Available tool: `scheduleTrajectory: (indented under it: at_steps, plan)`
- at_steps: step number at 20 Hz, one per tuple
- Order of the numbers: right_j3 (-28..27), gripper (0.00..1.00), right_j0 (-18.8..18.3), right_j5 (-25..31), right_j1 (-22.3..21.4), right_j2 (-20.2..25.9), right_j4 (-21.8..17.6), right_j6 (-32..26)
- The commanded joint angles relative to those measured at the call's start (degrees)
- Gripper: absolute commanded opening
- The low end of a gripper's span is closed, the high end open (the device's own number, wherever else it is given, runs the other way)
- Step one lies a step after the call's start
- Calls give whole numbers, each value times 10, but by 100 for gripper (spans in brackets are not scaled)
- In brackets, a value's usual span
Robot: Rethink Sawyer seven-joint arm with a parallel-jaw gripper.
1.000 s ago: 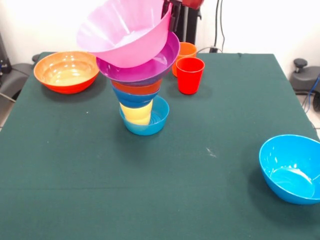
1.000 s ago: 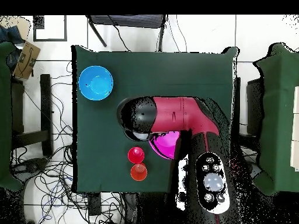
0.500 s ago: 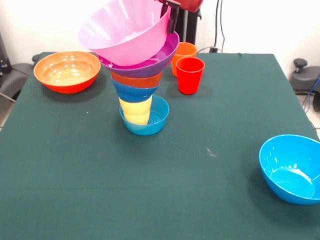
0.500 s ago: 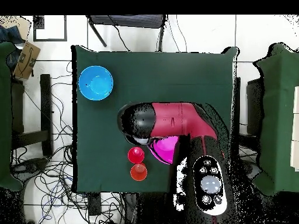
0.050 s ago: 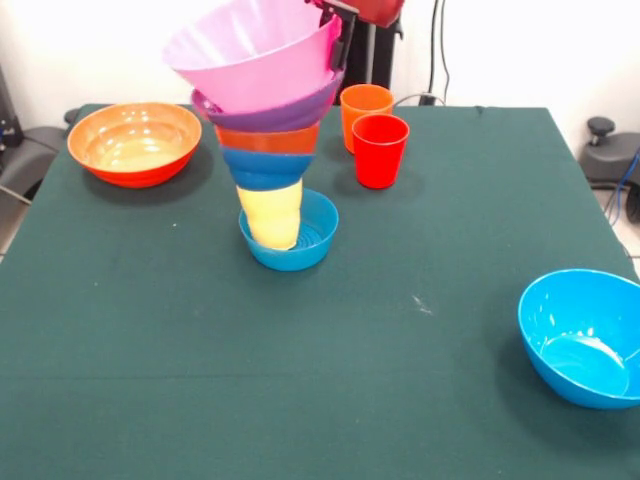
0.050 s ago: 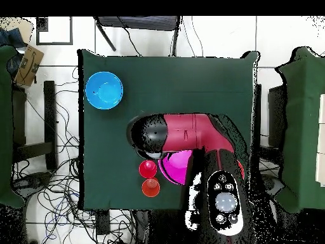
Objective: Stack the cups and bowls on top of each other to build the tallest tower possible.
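Even, bright light falls from above in the front view. The bowls throw only soft, faint shadows on the green worktop (image 5: 150,330). Glare shows inside the blue bowl (image 5: 585,338) at near right and the orange bowl (image 5: 133,142) at far left. Focus is sharp throughout.

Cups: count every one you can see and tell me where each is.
3. The yellow cup stands in the small blue bowl at the tower's base, under the stacked bowls. The orange cup and red cup stand on the table behind the tower. Others could be hidden inside.
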Motion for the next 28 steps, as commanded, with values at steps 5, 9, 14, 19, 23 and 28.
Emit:
scheduleTrajectory:
  at_steps: [5,9,14,19,23,28]
  plan:
    - [-17,0,25,-33,27,2,-53,8]
    - [-41,0,38,-25,32,-6,-59,14]
    - [-50,0,41,-31,37,-12,-59,7]
    - [-50,0,40,-54,40,-13,-61,1]
    - [-43,0,40,-58,40,-15,-58,0]
    - [-46,0,39,-70,52,-14,-57,0]
